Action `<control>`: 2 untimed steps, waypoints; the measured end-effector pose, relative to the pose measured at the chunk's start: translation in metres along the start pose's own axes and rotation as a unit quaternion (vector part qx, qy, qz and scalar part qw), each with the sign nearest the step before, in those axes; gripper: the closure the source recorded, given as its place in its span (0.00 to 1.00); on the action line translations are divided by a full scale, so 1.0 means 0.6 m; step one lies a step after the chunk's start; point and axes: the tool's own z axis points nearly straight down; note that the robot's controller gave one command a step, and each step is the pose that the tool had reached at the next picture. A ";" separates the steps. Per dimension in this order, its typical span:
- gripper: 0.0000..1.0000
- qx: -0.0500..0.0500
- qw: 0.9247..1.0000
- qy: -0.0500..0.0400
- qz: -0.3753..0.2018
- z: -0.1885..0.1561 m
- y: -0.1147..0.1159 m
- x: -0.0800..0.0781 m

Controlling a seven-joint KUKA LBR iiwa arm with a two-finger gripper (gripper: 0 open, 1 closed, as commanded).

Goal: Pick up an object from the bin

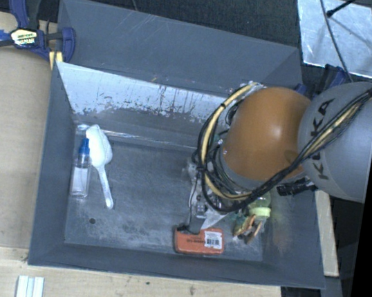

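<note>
Down at the front-right of the grey bin (180, 52), the pick isn't done yet by my read. Nothing's clear of the floor, so grasp + lift are both left.

The arm (340, 148) comes in from the right and bends steeply down, w/ its orange cover (264, 139) and cable loops hiding most of the wrist. The gripper (196, 217) points straight down, low to the floor. Can't tell if it's open or closed, too much cable in the way.

Right under it, touching or nearly so, lies a flat orange-red packet (185, 242) w/ a barcode label, close to the front wall. I'd judge that's the target. Just to its right there's a small green-and-yellow bit (254, 214), unsure if it's a bin item or part of the rig.

Well apart on the left are a white plastic spoon (99, 148) and, beside it, a small clear bottle (81, 176) w/ a blue cap. Both are untouched.
</note>
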 end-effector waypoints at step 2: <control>0.00 0.000 1.000 -0.004 -0.018 -0.055 -0.058 -0.031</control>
